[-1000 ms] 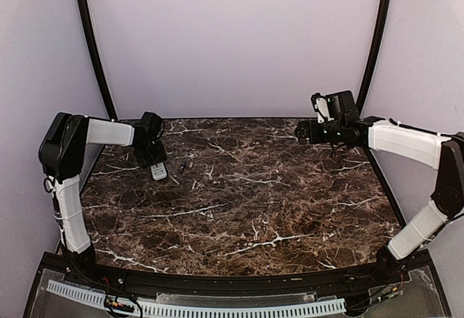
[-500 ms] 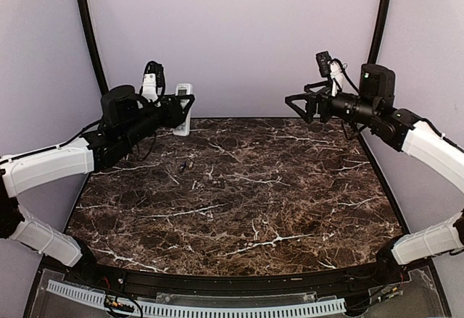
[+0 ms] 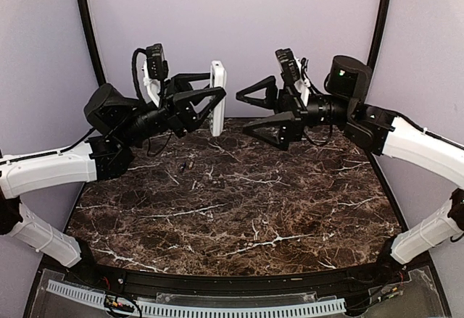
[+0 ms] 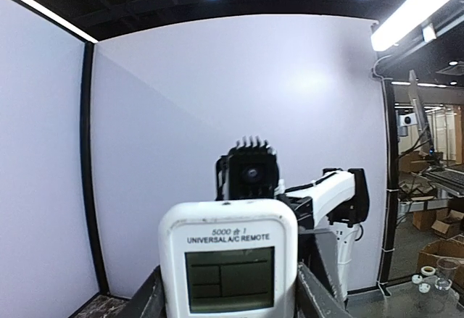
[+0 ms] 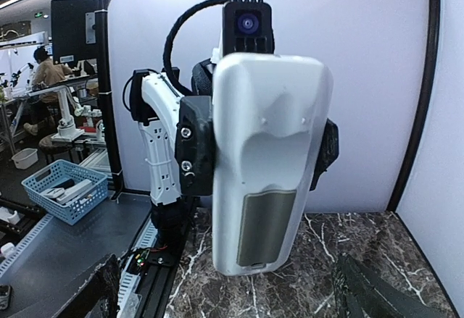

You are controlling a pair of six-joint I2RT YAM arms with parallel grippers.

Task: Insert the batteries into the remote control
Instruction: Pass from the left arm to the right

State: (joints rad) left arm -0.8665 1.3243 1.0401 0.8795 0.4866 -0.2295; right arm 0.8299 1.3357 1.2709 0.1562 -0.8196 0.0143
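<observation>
My left gripper (image 3: 216, 101) is shut on the white remote control (image 3: 217, 97) and holds it upright, high above the back of the table. In the left wrist view its face and little display (image 4: 228, 271) point at the camera, between my fingers (image 4: 148, 300). My right gripper (image 3: 244, 113) is open and empty, just right of the remote and facing its back. The right wrist view shows that back (image 5: 268, 137), with a grey rectangular panel (image 5: 266, 224) low on it. Two tiny dark batteries (image 3: 183, 166) lie on the marble at the back left.
The dark marble table (image 3: 246, 209) runs between black corner posts (image 3: 90, 43) and pale walls. A cable rail (image 3: 196, 307) lines the near edge. Both arms meet above the back middle of the table.
My left gripper has lifted the remote from the back left of the table and carried it up toward the middle. My right arm has swung left to face it, jaws spread wide.
</observation>
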